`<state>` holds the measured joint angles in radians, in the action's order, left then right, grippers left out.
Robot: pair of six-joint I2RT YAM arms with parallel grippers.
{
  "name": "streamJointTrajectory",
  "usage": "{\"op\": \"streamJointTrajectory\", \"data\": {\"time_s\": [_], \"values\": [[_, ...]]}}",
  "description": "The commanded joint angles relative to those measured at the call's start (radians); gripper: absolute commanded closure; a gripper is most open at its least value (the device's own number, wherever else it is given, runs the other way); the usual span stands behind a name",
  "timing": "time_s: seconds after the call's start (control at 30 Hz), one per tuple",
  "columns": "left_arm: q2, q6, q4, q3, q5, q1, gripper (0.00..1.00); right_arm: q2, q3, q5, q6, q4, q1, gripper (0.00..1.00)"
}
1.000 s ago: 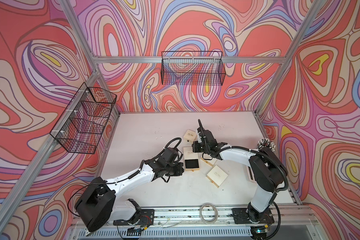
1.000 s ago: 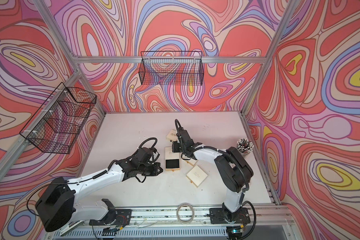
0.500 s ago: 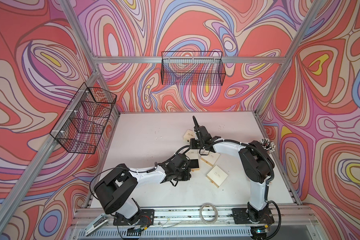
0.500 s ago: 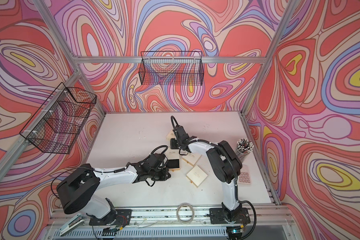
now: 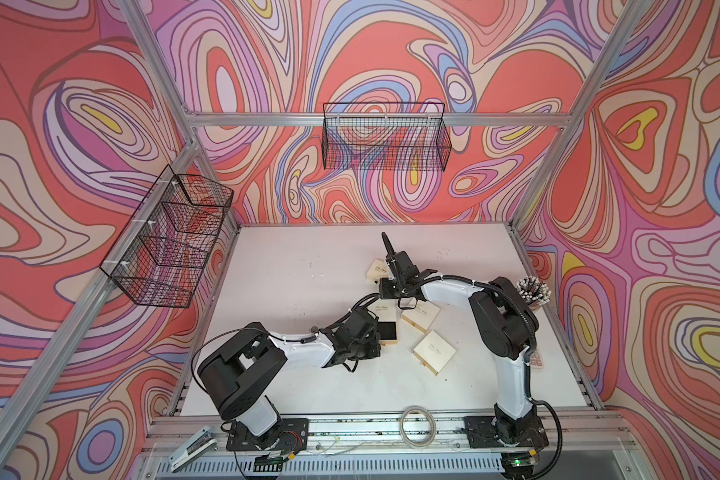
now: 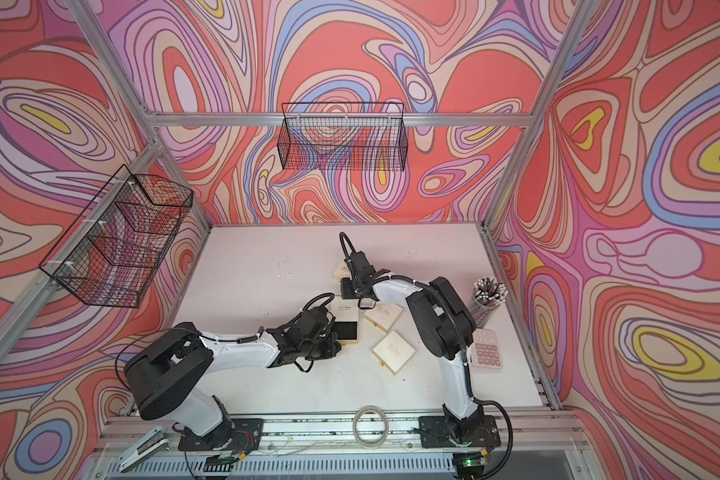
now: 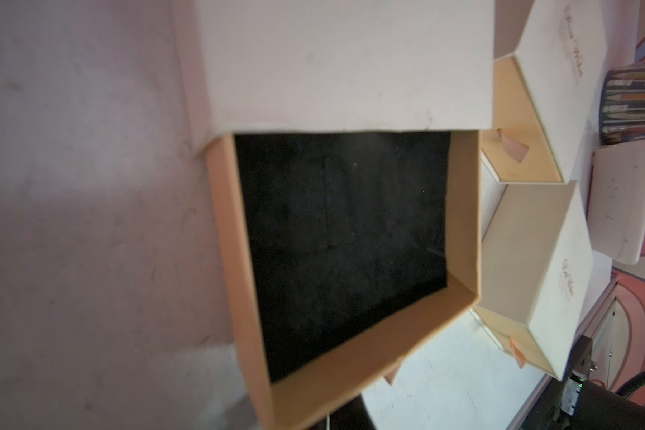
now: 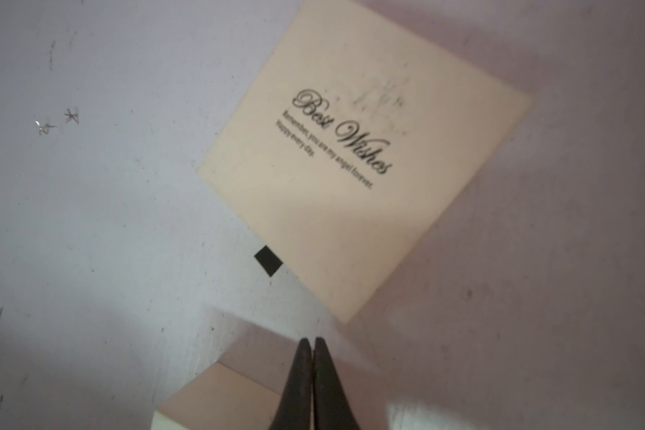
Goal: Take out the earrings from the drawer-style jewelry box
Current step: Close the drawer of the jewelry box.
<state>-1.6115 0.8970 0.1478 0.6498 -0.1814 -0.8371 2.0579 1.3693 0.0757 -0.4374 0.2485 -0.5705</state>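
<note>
Two tiny silvery star-shaped earrings (image 8: 46, 127) lay side by side on the white counter (image 8: 90, 223), apart from the jewelry box (image 7: 343, 63). Its tan drawer (image 7: 462, 223) stood pulled out of the cream sleeve, showing black lining.

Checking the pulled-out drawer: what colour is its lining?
Black lining, with tan cardboard walls; shows best in the left wrist view.

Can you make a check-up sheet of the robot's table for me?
Surface: white table, scuffed.
Job's things: drawer pulled open, black lining, nothing seen inside; two star earrings on the table.
Clutter: three more boxes, stick cup, calculator, tape roll, stapler.
Left end effector: shut, at the drawer.
Right end effector: shut, near the boxes.
Cables: black hoses along both arms.
Surroundings: two wire baskets, swirly walls.
</note>
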Motion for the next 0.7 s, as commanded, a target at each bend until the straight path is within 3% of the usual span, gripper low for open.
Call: {"op": "streamJointTrajectory", "data": {"time_s": [0.0, 0.67], "values": [[-0.028, 0.026, 0.025, -0.013, 0.043, -0.002, 1.0, 0.016, 0.018, 0.016, 0.022, 0.039, 0.003, 1.0], [-0.065, -0.003, 0.057, 0.048, 0.119, -0.001, 1.0, -0.053, -0.109, 0.086, 0.013, 0.0, 0.001, 1.0]]}}
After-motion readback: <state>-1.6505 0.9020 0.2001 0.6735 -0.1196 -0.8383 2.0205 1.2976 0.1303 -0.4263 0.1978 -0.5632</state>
